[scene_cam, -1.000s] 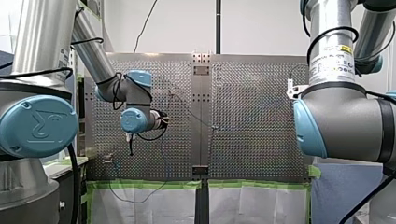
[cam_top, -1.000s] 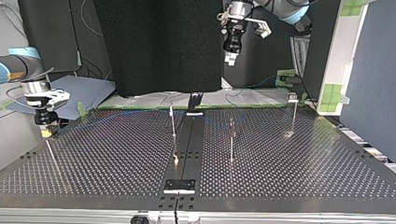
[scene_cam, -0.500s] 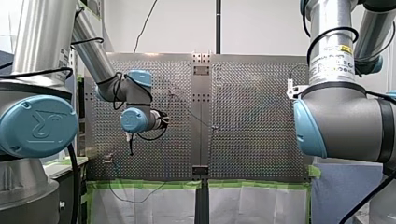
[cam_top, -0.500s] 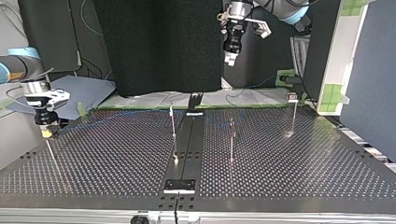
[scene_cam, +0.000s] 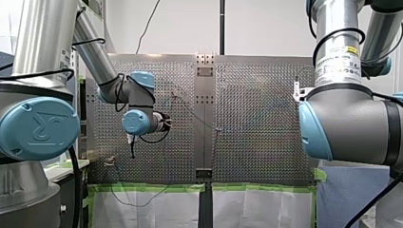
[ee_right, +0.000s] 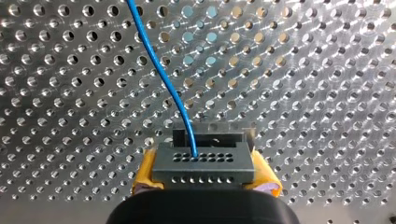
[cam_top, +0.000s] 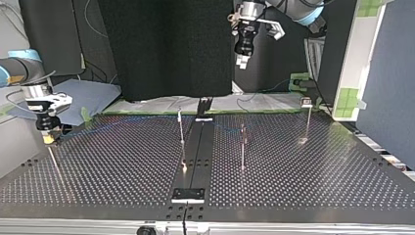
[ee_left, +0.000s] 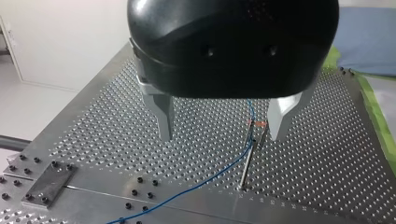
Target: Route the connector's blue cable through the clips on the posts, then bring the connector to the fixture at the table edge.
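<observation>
Nearest the top view's camera, a small plate caps the near end of the dark centre strip that splits the perforated table. A little further along, two thin posts stand just beside that strip: the first post on the side where my right arm works, the second post on the other. Further back, well out from the strip on the first post's side, my right tool sits low over the table. In its wrist view the yellow pads are clamped on the grey connector, and the blue cable leaves the connector's face and runs off over the holes. Well out on the strip's opposite side, a third post carries a clip. Furthest back, high above the table and just off the strip's line, hangs my left tool. Its metal fingers are spread wide with nothing between them. Below them the cable passes the top of a slim post beside the strip. I cannot tell whether it is seated there.
</observation>
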### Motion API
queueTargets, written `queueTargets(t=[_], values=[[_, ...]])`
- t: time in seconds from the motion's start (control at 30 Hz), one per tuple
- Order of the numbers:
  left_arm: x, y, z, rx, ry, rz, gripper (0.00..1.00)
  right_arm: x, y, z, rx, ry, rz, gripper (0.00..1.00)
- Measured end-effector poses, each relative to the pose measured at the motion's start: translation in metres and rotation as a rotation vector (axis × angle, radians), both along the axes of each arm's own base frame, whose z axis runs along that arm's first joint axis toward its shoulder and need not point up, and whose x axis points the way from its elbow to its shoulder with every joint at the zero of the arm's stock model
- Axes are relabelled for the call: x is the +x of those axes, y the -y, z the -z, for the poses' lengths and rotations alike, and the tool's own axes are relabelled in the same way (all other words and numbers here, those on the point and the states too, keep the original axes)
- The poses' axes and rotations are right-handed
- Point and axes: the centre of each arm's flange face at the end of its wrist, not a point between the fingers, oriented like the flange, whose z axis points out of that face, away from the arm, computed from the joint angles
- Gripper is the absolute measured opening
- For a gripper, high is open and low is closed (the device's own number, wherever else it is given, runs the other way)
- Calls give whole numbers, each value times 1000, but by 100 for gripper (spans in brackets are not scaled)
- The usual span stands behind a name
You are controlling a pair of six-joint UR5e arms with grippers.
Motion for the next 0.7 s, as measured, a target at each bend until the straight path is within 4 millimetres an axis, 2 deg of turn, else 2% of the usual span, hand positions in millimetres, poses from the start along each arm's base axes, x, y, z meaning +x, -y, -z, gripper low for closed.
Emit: queueTargets(t=[0.7], values=[[0, -1, 1, 14, -3, -9, 100, 1, 4, -1, -9, -3, -21, 2]])
